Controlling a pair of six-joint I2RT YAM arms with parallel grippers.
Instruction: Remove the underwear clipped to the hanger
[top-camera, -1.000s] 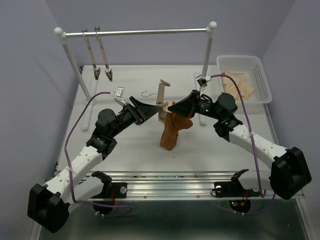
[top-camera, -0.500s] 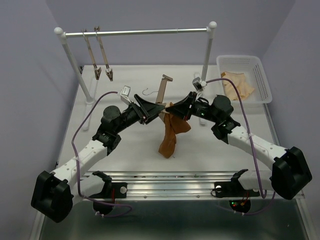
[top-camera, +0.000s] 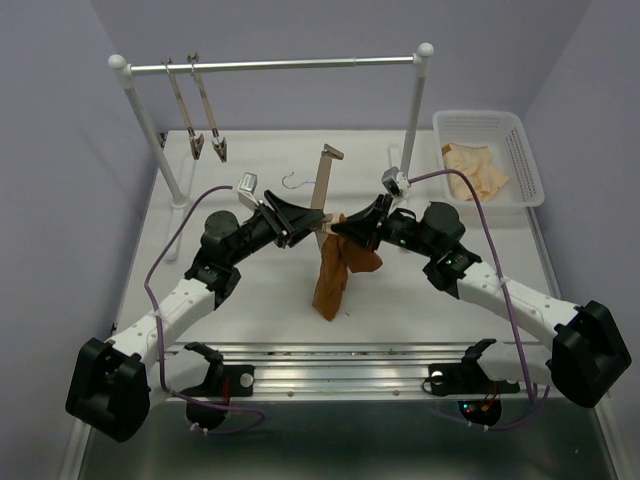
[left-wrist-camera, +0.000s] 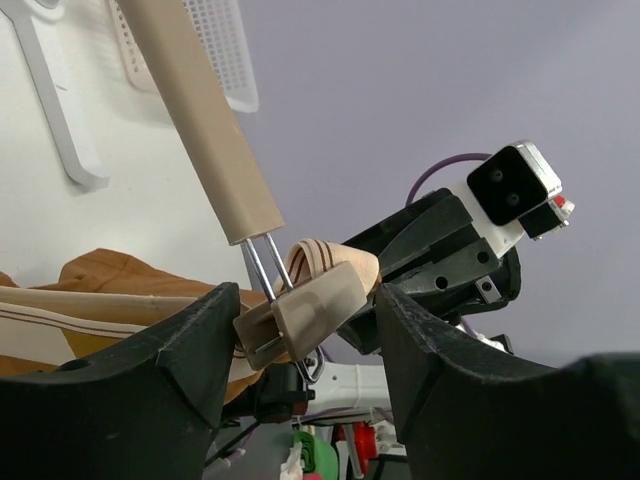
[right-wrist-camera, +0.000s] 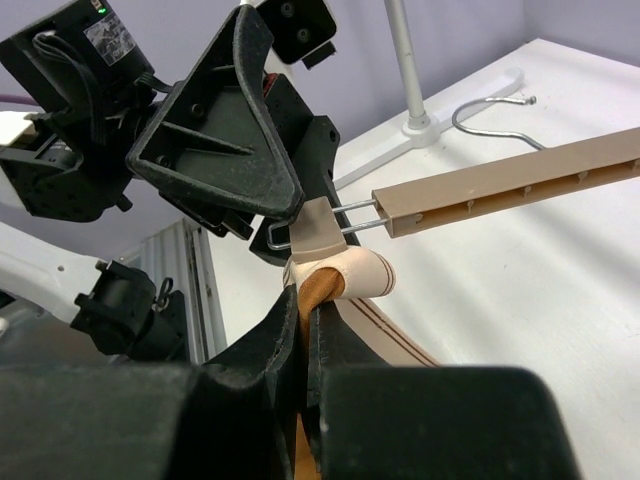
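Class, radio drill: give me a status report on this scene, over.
Left gripper straddling the end clip of the hanger, squeeze unconfirmed. Right gripper shut on the underwear, just below that clip. Underwear hangs clipped. No obstruction seen.

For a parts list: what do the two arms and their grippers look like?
The left arm and right arm have white links, bulky black joints and a purple cable looping along each. The left gripper and right gripper have black wedge-shaped fingers, with a small white camera box at the wrist.

The hanger (left-wrist-camera: 200, 120) is smooth matt plastic with shiny metal wire (left-wrist-camera: 258, 262), the underwear (top-camera: 328, 285) soft matt cloth.
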